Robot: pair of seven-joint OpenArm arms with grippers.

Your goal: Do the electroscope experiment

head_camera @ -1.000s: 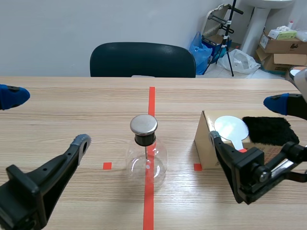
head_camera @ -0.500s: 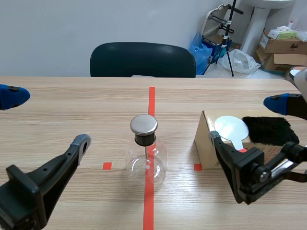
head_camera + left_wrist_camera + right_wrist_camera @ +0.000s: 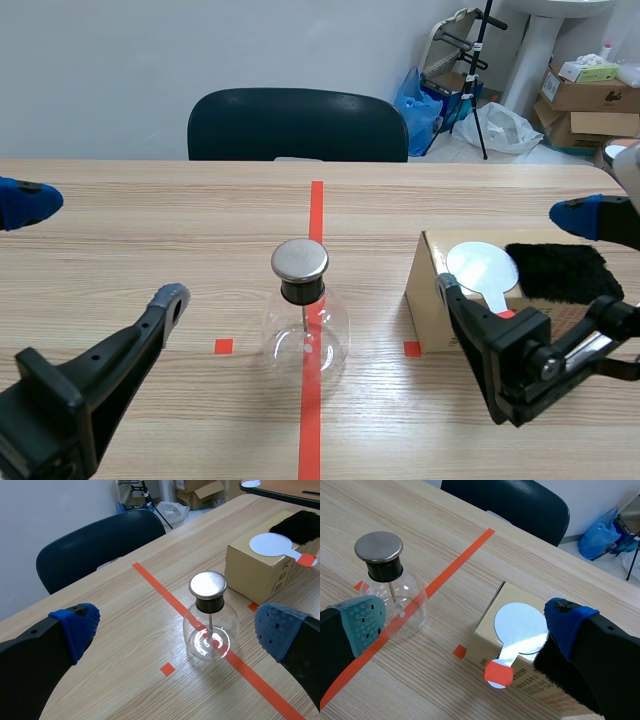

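A pale wall (image 3: pixel 150 60) backs the wooden counter (image 3: pixel 150 220). Far ahead of the left fingers (image 3: pixel 75 625) stands a dark chair (image 3: pixel 100 550), with cardboard boxes (image 3: pixel 590 95) and a blue bag (image 3: pixel 415 100) near it.

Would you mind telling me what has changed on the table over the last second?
Nothing has visibly changed. The left arm and right arm hang where they were, jaws open and empty; the glass electroscope flask stands on the red tape line, and the white disc paddle and black fur pad lie on the cardboard box.
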